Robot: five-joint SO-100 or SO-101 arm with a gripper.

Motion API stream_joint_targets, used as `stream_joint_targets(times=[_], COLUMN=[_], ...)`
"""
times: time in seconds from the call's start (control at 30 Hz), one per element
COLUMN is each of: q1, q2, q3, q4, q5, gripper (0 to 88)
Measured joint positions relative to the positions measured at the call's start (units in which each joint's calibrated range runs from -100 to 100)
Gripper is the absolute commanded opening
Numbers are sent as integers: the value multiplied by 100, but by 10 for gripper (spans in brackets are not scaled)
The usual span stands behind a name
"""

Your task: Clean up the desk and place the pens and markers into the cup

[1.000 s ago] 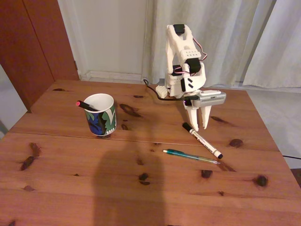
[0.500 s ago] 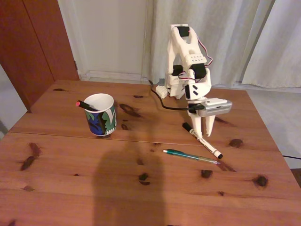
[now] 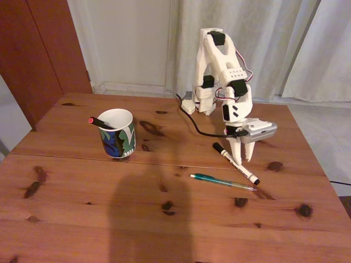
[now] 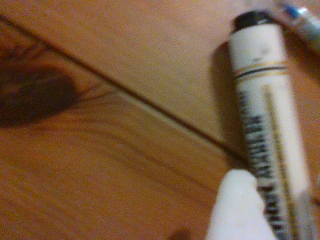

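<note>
White marker [image 3: 236,163], black cap toward the arm, lies diagonally on the desk [image 3: 82,219]; close up in wrist view [image 4: 267,125], label blurred. Teal pen [image 3: 222,182] lies just in front of it, apart. Black pen with pink end [image 3: 98,122] leans inside the patterned cup [image 3: 117,133], well to the left in fixed view. End effector [image 3: 242,158] points down over the marker's middle, fingers slightly parted and at its right edge, seemingly not gripping; contact unclear. One white fingertip [image 4: 235,210] beside the barrel.
</note>
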Motion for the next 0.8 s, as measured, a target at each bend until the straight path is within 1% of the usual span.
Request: stream_joint_targets(times=[0.07, 0.13, 0.5, 0.7, 0.8], q1=[-22, 7, 22, 15, 73], q2=[17, 17, 17, 17, 17], q3=[-25, -85, -93, 195, 280], q4=[0, 0, 25, 25, 25], q5=[0, 20, 59, 59, 137], gripper=[218, 225, 224, 224, 224])
